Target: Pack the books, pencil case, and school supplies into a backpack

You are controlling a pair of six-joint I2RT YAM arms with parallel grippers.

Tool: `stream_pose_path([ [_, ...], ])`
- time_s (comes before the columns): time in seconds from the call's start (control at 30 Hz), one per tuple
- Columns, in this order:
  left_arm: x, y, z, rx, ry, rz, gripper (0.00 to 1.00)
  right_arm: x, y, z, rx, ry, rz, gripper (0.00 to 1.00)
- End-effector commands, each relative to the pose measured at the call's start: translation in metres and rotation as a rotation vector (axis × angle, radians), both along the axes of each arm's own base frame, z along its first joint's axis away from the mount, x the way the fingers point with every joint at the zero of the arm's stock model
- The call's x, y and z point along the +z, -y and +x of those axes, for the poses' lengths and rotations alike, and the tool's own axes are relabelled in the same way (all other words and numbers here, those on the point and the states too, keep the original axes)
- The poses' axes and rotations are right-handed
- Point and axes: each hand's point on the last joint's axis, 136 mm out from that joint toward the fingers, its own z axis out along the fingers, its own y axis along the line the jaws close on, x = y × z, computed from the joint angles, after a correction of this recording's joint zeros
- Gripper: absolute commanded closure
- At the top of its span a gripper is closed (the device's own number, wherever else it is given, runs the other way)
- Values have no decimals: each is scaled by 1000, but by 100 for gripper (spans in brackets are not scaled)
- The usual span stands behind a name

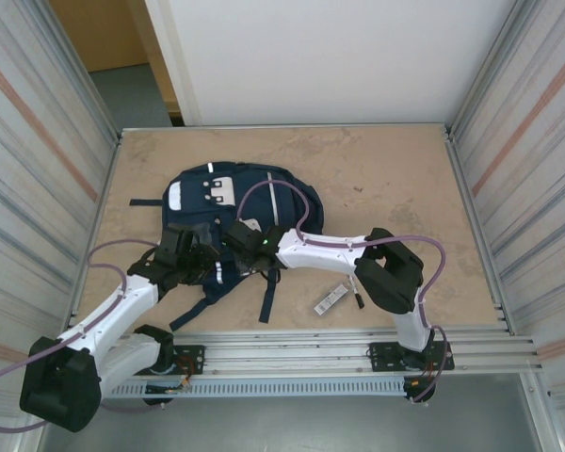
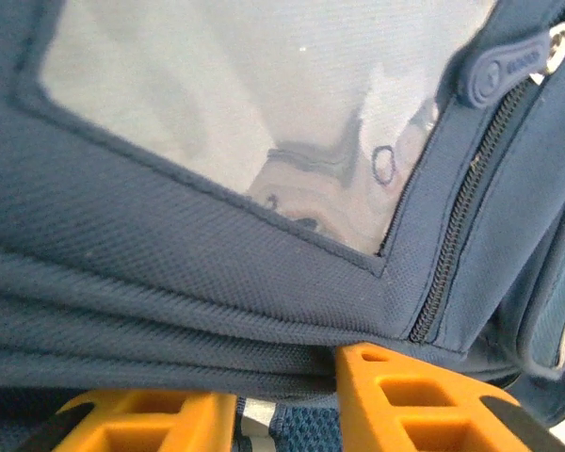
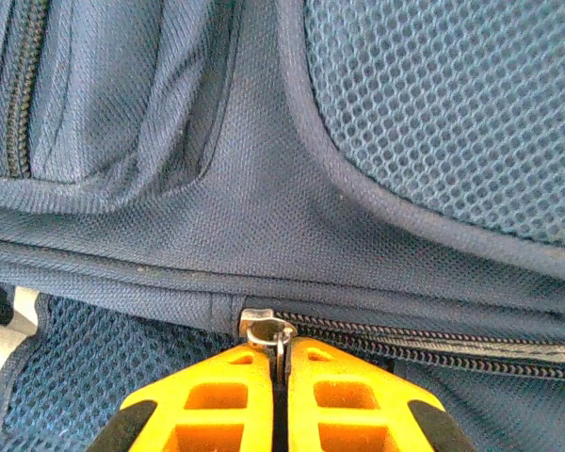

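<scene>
Right wrist: right fingers (image 3: 217, 405) pinch the backpack (image 3: 264, 188) zipper pull (image 3: 268, 331).

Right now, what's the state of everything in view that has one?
backpack, lying flat on the table
zipper slider, pinched by the right gripper
right gripper, shut on the zipper slider
left gripper, jaws apart at a backpack fold; grip unclear
front zipper, closed along the visible stretch
white-and-black bar, loose on the table, outside the backpack

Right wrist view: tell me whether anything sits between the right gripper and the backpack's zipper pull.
Nothing visible does: the right gripper is shut directly on the zipper pull of the backpack.
</scene>
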Motion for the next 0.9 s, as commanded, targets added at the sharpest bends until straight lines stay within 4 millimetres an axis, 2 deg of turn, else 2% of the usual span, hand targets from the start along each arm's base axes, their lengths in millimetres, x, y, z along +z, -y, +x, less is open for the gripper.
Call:
stream_pose_path([
  [0.0, 6, -30, 10, 79, 35, 133, 76, 18, 8, -5, -34, -70, 50, 100],
  [0.07, 8, -35, 13, 61, 48, 163, 85, 24, 15, -4, -39, -107, 80, 100],
  [0.13, 13, -38, 19, 24, 76, 182, 99, 27, 26, 0, -55, -151, 94, 100],
  [0.17, 15, -42, 21, 8, 84, 193, 100, 26, 33, 2, -61, -171, 95, 100],
  [0.37, 26, -79, 30, 62, 88, 200, 100, 14, 98, 18, -95, -204, -21, 100],
  [0.5, 25, -98, 42, 93, 64, 138, 100, 18, 130, 27, -110, -168, -60, 100],
  [0.63, 25, -100, 63, 32, 24, 127, 100, 29, 146, 37, -110, -115, -85, 100],
  [0.73, 27, -103, 87, -47, 6, 146, 100, 40, 138, 40, -47, -81, -39, 100],
  [0.77, 30, -105, 97, -56, -9, 130, 96, 46, 129, 38, -11, -77, -5, 100],
  [0.8, 29, -105, 102, -58, -29, 106, 81, 52, 122, 36, 19, -72, 22, 100],
  [0.83, 32, -102, 111, -65, -30, 64, 62, 60, 112, 34, 48, -62, 48, 100],
  [0.87, 35, -94, 119, -84, -24, 10, 58, 68, 103, 31, 72, -53, 72, 100],
])
